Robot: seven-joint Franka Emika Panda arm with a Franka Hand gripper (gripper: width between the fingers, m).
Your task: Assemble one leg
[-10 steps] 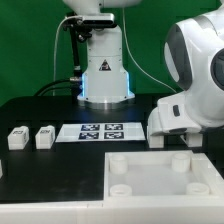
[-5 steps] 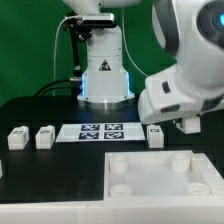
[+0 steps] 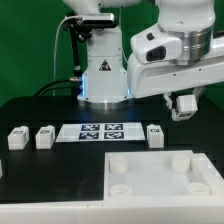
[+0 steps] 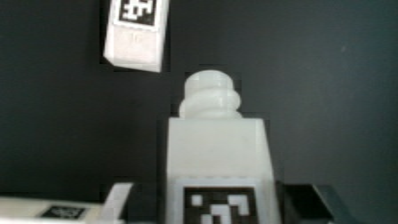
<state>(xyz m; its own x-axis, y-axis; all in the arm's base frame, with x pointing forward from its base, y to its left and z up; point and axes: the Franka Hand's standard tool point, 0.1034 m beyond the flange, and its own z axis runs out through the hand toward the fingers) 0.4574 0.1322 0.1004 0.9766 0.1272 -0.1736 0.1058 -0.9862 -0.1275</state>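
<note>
Pinching a leg (image 4: 217,150) between its fingers, the gripper (image 3: 183,106) hangs higher than half a second ago, above another leg (image 3: 155,135) that stands just beside the marker board (image 3: 100,131).

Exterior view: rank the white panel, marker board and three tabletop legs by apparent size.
Largest: white panel.
Then: marker board.
Smallest: leg at the exterior view's left, middle leg, leg at the exterior view's right; alike, unranked.

White leg (image 4: 217,150), black-and-white tag (image 4: 221,203); black table (image 3: 40,108); white panel (image 3: 150,186); green backdrop (image 3: 25,40).
</note>
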